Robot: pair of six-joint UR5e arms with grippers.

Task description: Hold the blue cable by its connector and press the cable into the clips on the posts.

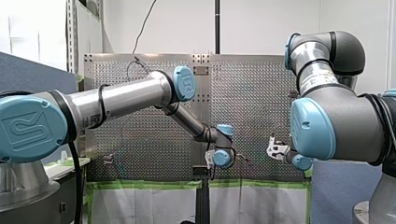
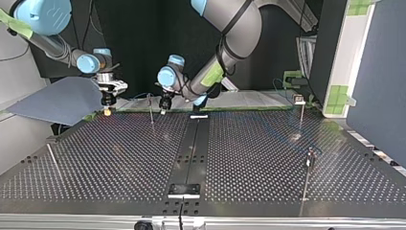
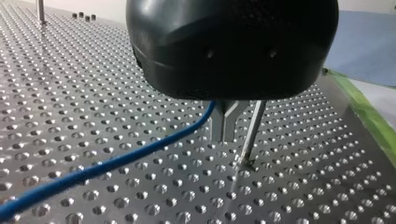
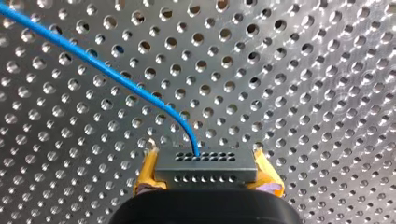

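Our right pincer (image 4: 204, 158) is clenched with its yellow pads (image 4: 145, 173) on the grey connector (image 4: 205, 173), and from the connector's face the blue cable (image 4: 116, 77) curves away over the perforated desk (image 4: 303, 93). Our left pincer (image 3: 228, 133) has its metal fingers drawn together about the same cable further along. It sits low over the desk, just beside a thin upright post (image 3: 252, 130), and the cable trails off along the surface.

One blue cable (image 4: 107, 74), one connector (image 4: 205, 169), two grippers (image 2: 108, 110) (image 2: 163, 110), four posts (image 2: 151, 111) (image 2: 301, 117) (image 2: 308, 177) (image 2: 53, 163)
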